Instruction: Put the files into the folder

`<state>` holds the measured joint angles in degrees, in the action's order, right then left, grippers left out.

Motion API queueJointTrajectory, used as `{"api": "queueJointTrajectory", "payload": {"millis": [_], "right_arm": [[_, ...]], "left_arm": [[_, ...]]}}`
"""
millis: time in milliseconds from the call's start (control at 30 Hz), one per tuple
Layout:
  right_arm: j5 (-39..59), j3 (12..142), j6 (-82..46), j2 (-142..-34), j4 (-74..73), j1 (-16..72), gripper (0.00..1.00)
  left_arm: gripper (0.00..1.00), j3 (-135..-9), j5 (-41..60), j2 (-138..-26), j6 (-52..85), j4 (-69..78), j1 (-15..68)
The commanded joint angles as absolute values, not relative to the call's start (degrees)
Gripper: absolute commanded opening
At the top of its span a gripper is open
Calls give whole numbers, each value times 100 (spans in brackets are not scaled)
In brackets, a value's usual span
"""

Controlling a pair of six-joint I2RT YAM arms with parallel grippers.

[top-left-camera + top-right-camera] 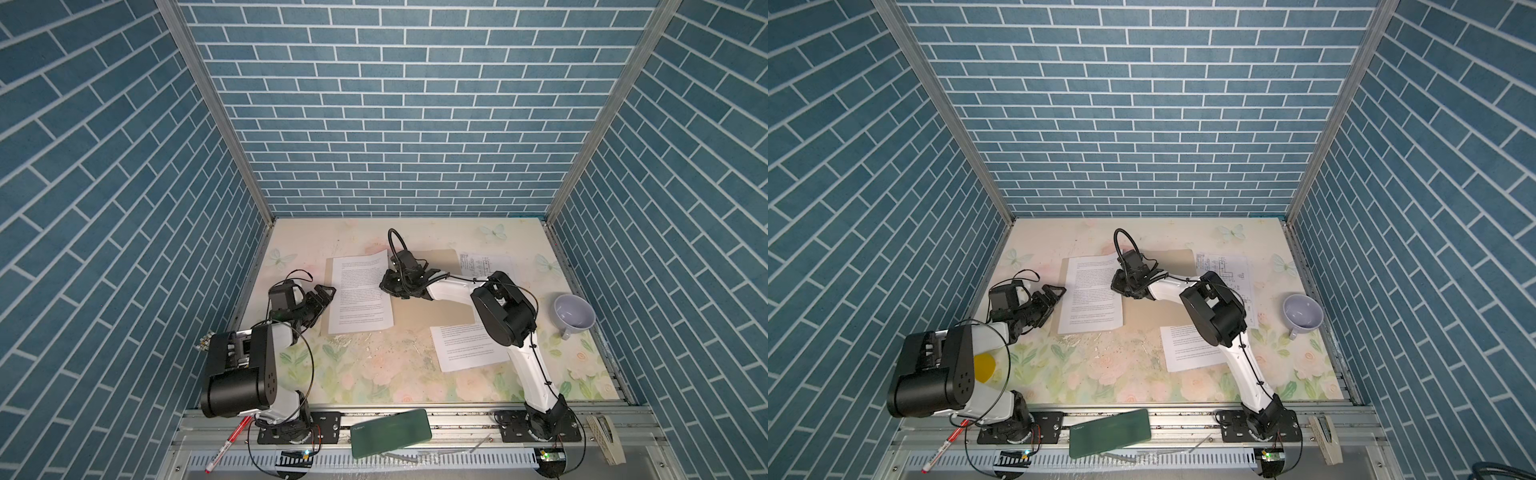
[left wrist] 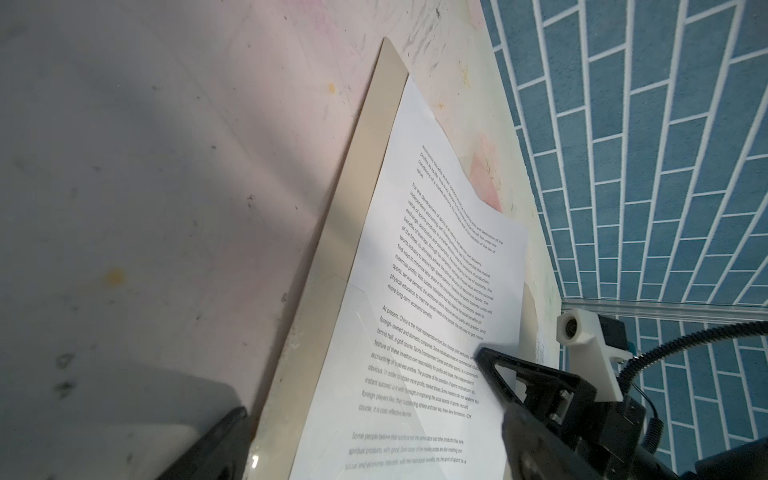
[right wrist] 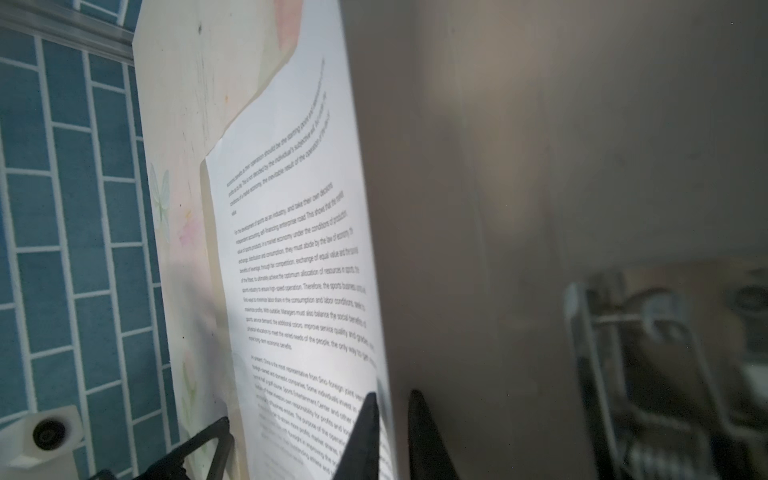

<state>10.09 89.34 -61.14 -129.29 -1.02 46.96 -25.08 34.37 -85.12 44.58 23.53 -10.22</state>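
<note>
Counter: pale floral-print top walled in blue brick pattern; every task item lies flat on it.
folder: plain tan-beige cardboard, lying open with both leaves flat. The spine runs near-to-far about mid-counter, so the open span lies left-right. The right leaf is bare except where the right arm reaches over it.
first text sheet: white paper with dense black print, on the folder's left leaf. Long axis roughly parallel to the spine, slightly skewed. Its far corner curls up past the folder's far edge. Judged filed, though untidy.
second text sheet: white printed paper on the counter just in front of the right leaf, long axis slanted. One corner is hidden under the right forearm.
diagram sheet: white paper with black line drawings, at the far right of the right leaf. Cannot tell whether it overlaps the leaf.
right claw: low at the spine, tips pointing left onto the first text sheet's right edge. The right wrist view shows the tips narrowly parted with the paper's edge running by them; no clamp visible.
left claw: wide, empty, just beside the folder's left edge.
key relation: both unfiled sheets lie right of the spine, on the right claw's side, while the left claw is well apart with the folder between.
judgement: right arm is nearer and the second text sheet is the closer pick. A flat thin edge will be hard to pinch.
</note>
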Motion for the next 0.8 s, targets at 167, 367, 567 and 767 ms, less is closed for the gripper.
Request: {"api": "queueJointTrajectory", "payload": {"millis": [167,367,567,767], "right_arm": [[965,8604,-6003,-12450,143,4702,24],[1108,8442,-5993,-12367,89,4683,22],[1198,8388,-5959,-12324,53,4667,18],[1292,8328,-5878,-12364,61,4658,10]], "left_arm": [[96,-2239,3432,-8694,4531,1314,-984],[96,-2215,3434,-8683,4529,1318,-985],[96,-2206,3428,-8675,4542,1327,-984],[96,-2178,3428,-8659,4527,1327,-984]]}}
